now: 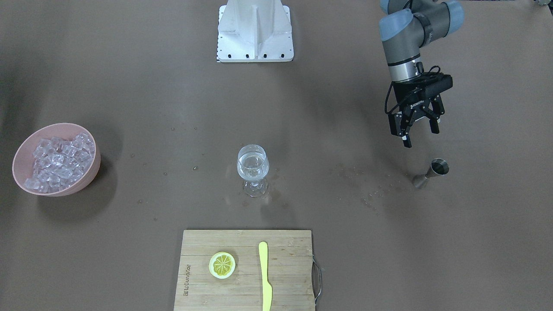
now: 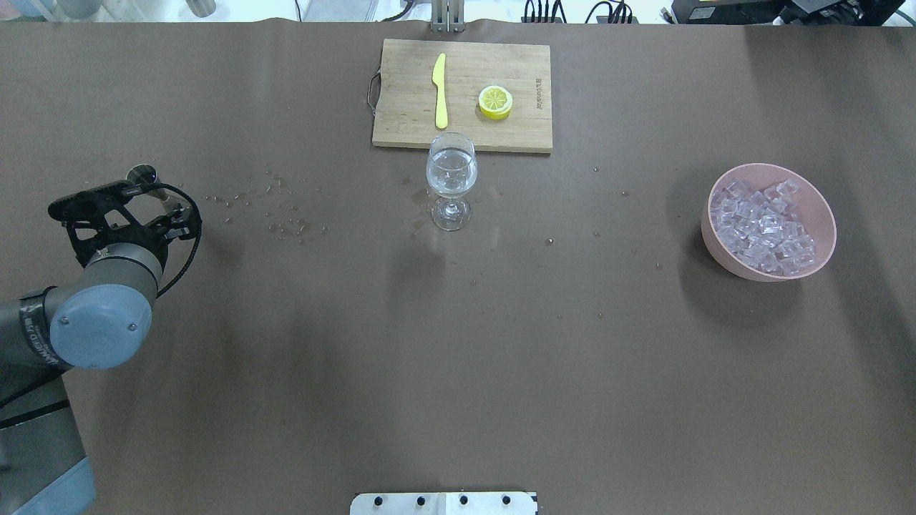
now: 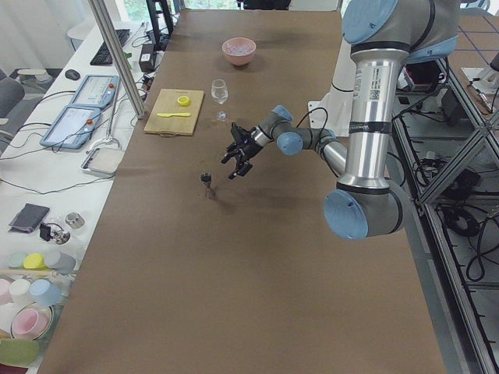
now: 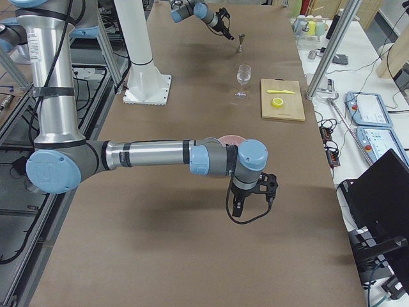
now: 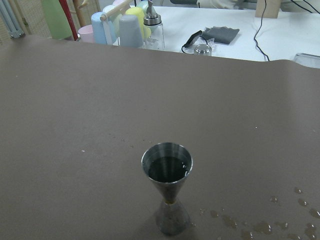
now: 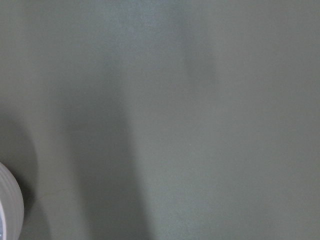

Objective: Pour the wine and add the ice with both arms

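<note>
Hovering spread and empty beside one steel hourglass jigger [image 1: 432,172], well aside of the single stemmed clear glass [image 1: 255,189], my left fingers [image 1: 433,125] are nearing the still-filled jigger to grasp it; some clear wine [image 1: 252,169] sits in that glass. The heaped ice cubes [image 1: 58,162] fill one pink bowl [image 1: 96,168] on the glass's other side, none added yet. My right fingers [image 4: 236,206] are spread.

Wine [image 1: 252,171] in glass [image 1: 255,189], ice [image 1: 58,163] in bowl [image 1: 96,167]

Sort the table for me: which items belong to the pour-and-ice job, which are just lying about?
Job: clear stemmed wine glass holding clear wine; steel hourglass jigger; pink round bowl of translucent ice cubes; black left gripper, open.
Lying about: bamboo cutting board; yellow plastic knife; yellow lemon slice.
</note>
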